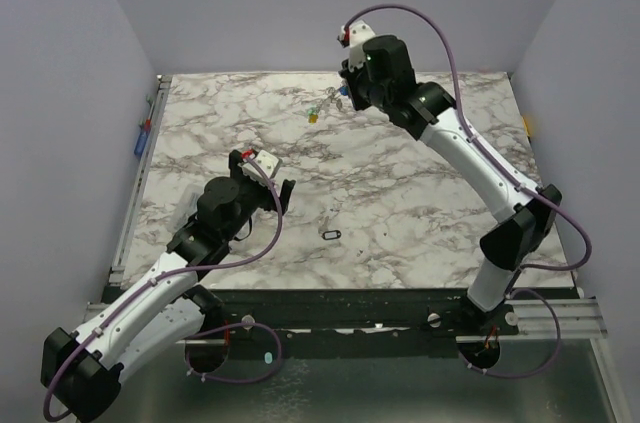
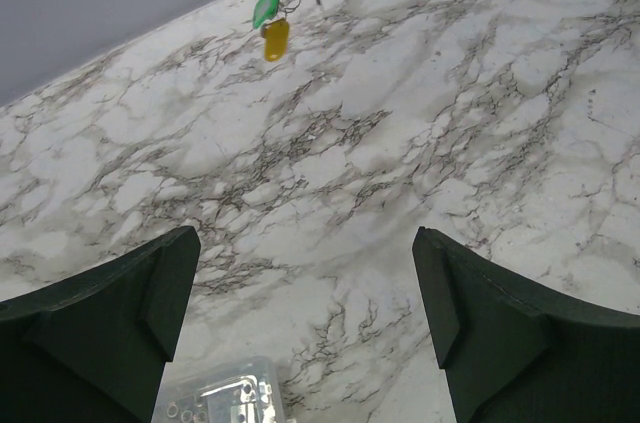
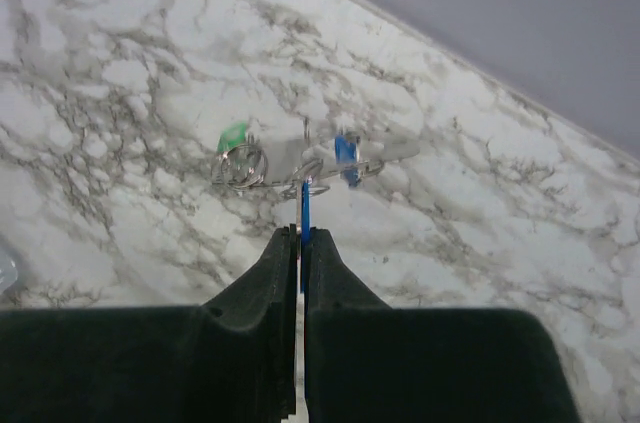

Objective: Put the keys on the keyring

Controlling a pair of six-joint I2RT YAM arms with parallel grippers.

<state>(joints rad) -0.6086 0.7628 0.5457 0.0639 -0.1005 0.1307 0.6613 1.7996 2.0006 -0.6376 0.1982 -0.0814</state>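
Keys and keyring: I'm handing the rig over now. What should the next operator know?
Left gripper: open, empty, over the table.
Right gripper: shut on a thin blue piece of the key bunch, near the far edge.
Green tag, yellow tag and blue tag sit together with wire rings.
Done: keys gathered. Left: whether each is threaded on cannot be told; check first.

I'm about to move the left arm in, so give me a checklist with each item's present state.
1. Right pincer shut on the blue key: ok.
2. Left pincer open and empty: ok.
3. Green key and yellow key visible in the left wrist view: ok.
4. Keyring told apart from the bunch: cannot tell.
5. Black oval ring apart from both pincers: ok.
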